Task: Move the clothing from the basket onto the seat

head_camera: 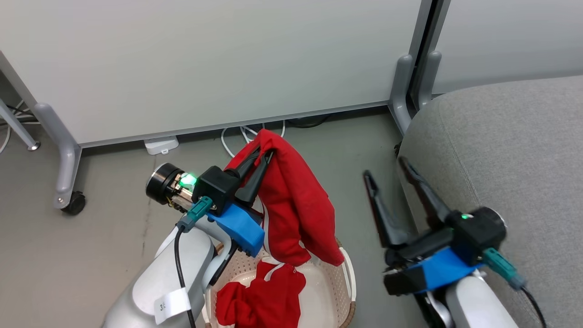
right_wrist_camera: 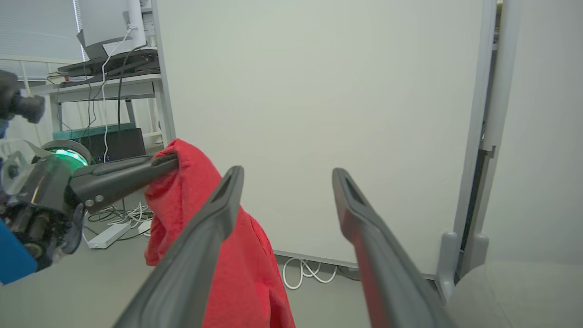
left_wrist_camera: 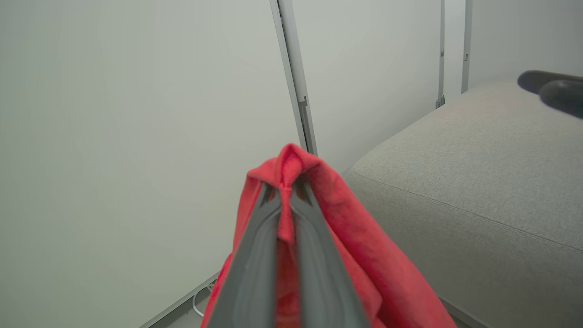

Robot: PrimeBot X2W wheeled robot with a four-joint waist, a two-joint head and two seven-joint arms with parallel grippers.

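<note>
Grey floor [head_camera: 114,228] and a white partition [head_camera: 205,59] lie beyond your left gripper [head_camera: 264,155], clenched on a red garment [head_camera: 296,205] that hangs over the basket [head_camera: 341,282] below it; a second garment [head_camera: 264,300] lies inside. Your right gripper [head_camera: 385,167] gapes wide, holding nothing, just beside the seat [head_camera: 510,150] edge, open floor between both grippers

Illumination is bright, even and diffuse; shadows are faint. The right gripper [head_camera: 385,167] shows slight motion blur. The left gripper [left_wrist_camera: 284,187] renders soft near the lens.
</note>
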